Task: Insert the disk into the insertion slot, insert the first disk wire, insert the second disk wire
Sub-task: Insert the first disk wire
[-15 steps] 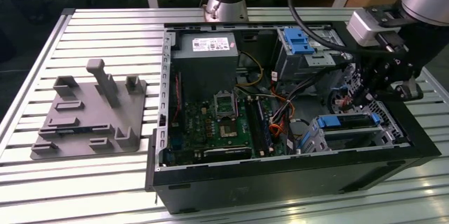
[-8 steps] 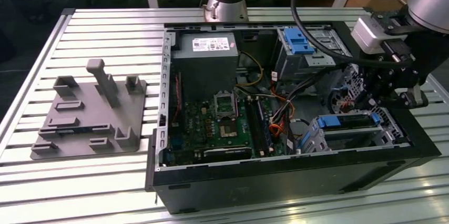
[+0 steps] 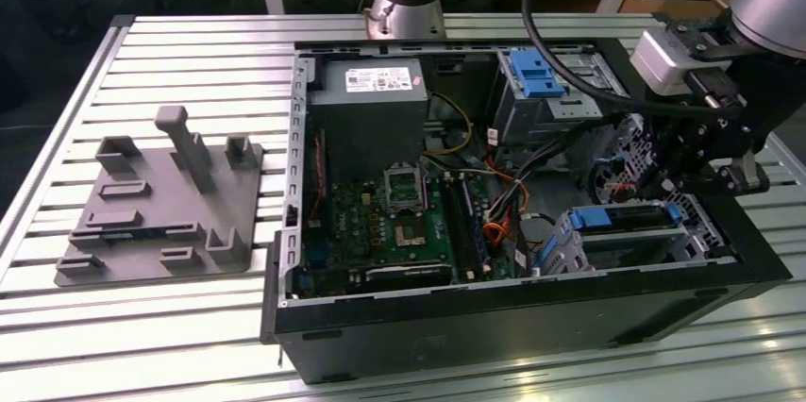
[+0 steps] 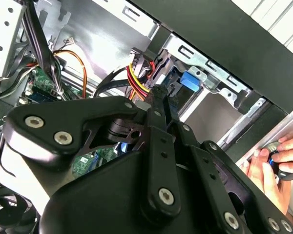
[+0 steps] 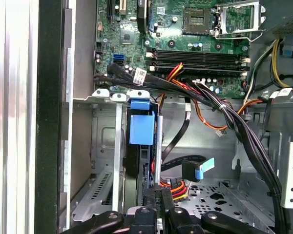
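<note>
The disk [image 3: 626, 218], in its blue carrier, sits inside the insertion slot [image 3: 696, 232], the small silvery cage at the case's corner on the exterior view's right. In the first wrist view the carrier's blue tab [image 5: 141, 127] shows on the disk's dark edge [image 5: 131, 163], between the cage walls [image 5: 105, 141]. My gripper [image 5: 156, 191] is shut, its tips against a bundle of red, yellow and black wires [image 5: 176, 187]; whether they pinch it I cannot tell. A black cable with a blue tab [image 5: 199, 170] lies loose beside them. The second wrist view shows my gripper [image 4: 158, 91] beside the wires [image 4: 137, 79] and blue carrier [image 4: 188, 81].
A taller metal bay with a blue latch [image 3: 534, 72] stands behind the slot. The grey power-supply box [image 3: 368, 81] and the green motherboard [image 3: 391, 227] take up the rest of the case. A person's hand [image 4: 271, 168] rests outside the case wall. A grey fixture plate [image 3: 158, 204] lies on the table.
</note>
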Robot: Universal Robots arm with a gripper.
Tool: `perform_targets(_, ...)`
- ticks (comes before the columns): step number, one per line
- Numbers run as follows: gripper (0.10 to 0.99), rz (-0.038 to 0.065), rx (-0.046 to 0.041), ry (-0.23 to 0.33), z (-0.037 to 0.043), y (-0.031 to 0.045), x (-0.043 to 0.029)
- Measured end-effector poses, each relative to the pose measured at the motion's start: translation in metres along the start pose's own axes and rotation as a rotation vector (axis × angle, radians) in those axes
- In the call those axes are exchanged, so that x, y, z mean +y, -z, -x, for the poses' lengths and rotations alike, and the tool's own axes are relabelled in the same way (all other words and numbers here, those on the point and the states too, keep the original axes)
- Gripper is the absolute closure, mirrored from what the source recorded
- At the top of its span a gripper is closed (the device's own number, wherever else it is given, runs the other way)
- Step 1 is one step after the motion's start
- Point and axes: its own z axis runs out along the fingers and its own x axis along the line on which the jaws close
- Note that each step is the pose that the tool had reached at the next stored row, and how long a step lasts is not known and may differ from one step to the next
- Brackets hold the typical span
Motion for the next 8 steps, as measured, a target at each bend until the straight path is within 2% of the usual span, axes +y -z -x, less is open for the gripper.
perform_targets(5, 0.922, 0.000, 0.0043, -0.012, 0.0001, 0.0000, -0.0001)
perform_targets(8, 0.922, 0.000, 0.0167, -0.024, 0.0001, 0.0000, -0.0007)
